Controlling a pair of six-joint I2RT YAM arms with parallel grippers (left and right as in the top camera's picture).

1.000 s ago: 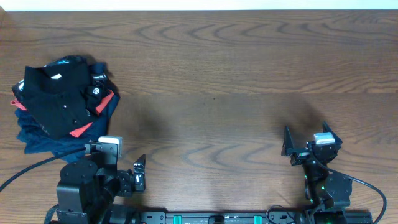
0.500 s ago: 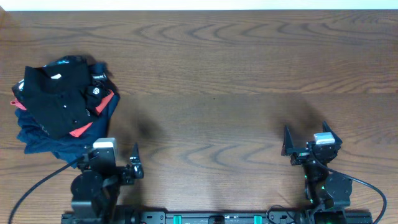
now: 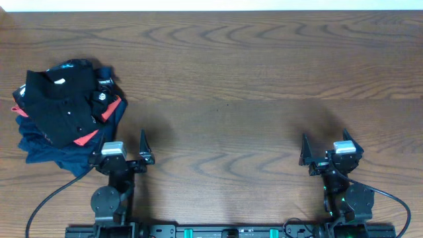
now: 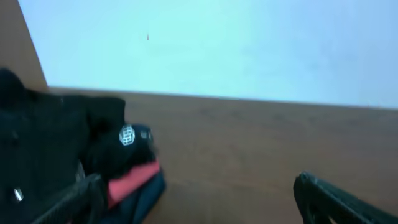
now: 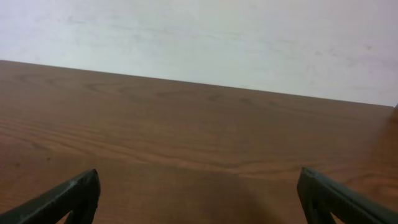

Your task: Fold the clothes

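Observation:
The black polo shirt lies folded on top of a pile of clothes at the table's left, its small white buttons showing. A black fold with a small white logo sits at its right edge. The polo also shows in the left wrist view, blurred. My left gripper is open and empty, just right of the pile's near corner, with nothing between its fingers. My right gripper is open and empty over bare wood at the front right, as its wrist view shows.
Navy and red garments lie under the polo in the same pile. The wooden table stretches from the pile to the right edge. A black cable runs from the left gripper's wrist.
My left arm has turned and moved lower and forward, so its gripper now points across the table beside the pile. The right arm and the clothes have not moved.

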